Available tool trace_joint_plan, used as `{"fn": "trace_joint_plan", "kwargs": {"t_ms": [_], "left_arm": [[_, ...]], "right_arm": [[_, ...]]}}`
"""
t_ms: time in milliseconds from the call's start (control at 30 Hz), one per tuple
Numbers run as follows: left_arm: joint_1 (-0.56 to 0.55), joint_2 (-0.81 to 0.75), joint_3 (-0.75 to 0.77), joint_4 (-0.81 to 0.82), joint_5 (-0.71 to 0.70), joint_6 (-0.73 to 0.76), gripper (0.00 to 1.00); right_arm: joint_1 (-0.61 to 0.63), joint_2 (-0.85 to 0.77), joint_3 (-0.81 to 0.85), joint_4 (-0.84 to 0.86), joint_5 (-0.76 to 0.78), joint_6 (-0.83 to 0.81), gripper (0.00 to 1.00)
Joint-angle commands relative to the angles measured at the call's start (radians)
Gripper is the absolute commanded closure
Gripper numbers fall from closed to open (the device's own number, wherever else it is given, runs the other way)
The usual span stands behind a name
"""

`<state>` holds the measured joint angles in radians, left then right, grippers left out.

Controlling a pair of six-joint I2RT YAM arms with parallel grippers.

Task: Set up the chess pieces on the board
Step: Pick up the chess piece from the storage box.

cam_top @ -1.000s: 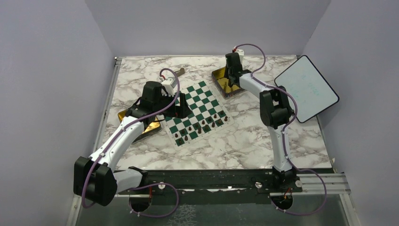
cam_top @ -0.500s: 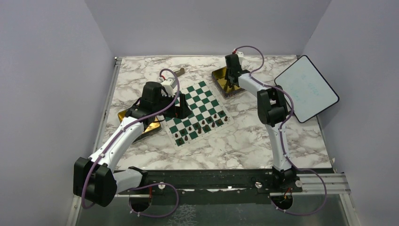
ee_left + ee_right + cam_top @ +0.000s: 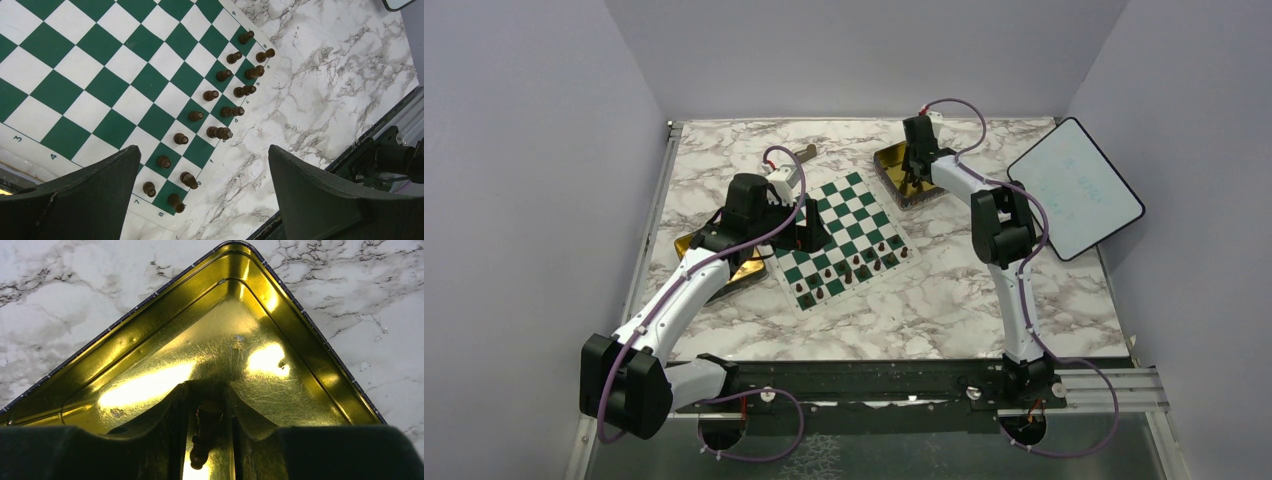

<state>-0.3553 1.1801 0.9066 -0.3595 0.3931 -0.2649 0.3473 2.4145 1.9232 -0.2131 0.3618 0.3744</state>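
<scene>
The board [image 3: 852, 203] lies at the table's middle, green and white. Several dark brown chess pieces [image 3: 849, 266] stand in two rows along its near edge; they also show in the left wrist view [image 3: 220, 100] on the board [image 3: 100, 75]. My left gripper [image 3: 809, 232] hovers over the board's left side, open and empty, its gripper [image 3: 204, 150] spread wide. My right gripper [image 3: 914, 170] is down inside a gold tin [image 3: 892, 186]. In the right wrist view the gripper [image 3: 206, 390] has its fingers close on both sides of one lying chess piece [image 3: 204, 432].
A second gold tin [image 3: 746, 270] sits left of the board under the left arm. A white panel with a black rim [image 3: 1074, 185] leans at the right wall. A grey-tan block [image 3: 806, 152] lies behind the board. The tin's rim [image 3: 300, 315] surrounds the right gripper.
My right gripper has dropped a little, down into the gold tin, and then held still. The left arm has not moved.
</scene>
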Motion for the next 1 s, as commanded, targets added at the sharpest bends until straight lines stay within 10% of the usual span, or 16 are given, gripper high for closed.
{"fn": "trace_joint_plan", "kwargs": {"t_ms": [0, 967], "left_arm": [[0.002, -0.020, -0.001, 0.025, 0.018, 0.008, 0.01], [0.003, -0.034, -0.001, 0.044, -0.094, -0.043, 0.09]], "right_arm": [[-0.004, 0.008, 0.012, -0.059, -0.023, 0.036, 0.63], [-0.021, -0.120, 0.075, -0.142, -0.025, 0.198, 0.86]]}}
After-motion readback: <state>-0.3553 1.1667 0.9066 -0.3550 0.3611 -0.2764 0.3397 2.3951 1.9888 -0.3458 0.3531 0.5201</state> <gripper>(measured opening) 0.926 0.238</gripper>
